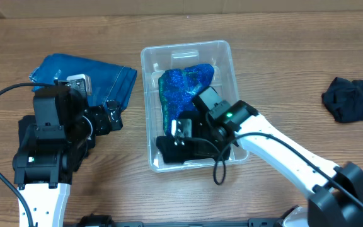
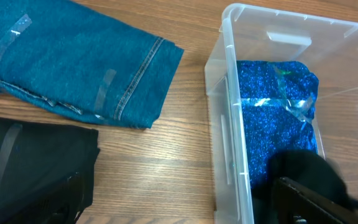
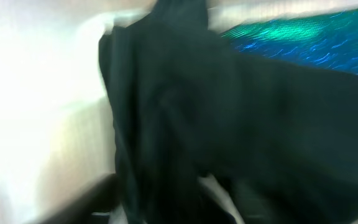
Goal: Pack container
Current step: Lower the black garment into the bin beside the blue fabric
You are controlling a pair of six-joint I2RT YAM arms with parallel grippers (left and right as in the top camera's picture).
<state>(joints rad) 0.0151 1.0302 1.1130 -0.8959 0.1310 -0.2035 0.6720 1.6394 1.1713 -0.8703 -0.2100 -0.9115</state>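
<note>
The clear container [image 1: 146,94] stands at the table's middle, and a blue glittery cloth [image 1: 184,85] lies in it. My right gripper [image 1: 176,140] is down inside the container's near end, opening at a black cloth [image 1: 172,153]. In the blurred right wrist view the black cloth [image 3: 229,124] fills the frame over the blue glittery cloth [image 3: 316,37], beside the container wall [image 3: 36,93]. My left gripper [image 1: 112,116] is open and empty, left of the container. In the left wrist view it [image 2: 179,214] hovers over bare wood beside the container wall [image 2: 222,124].
A folded blue denim piece [image 1: 99,75] lies at the back left, also in the left wrist view [image 2: 73,56]. A black folded cloth [image 2: 30,162] lies under my left arm. Another black cloth [image 1: 353,98] lies at the far right.
</note>
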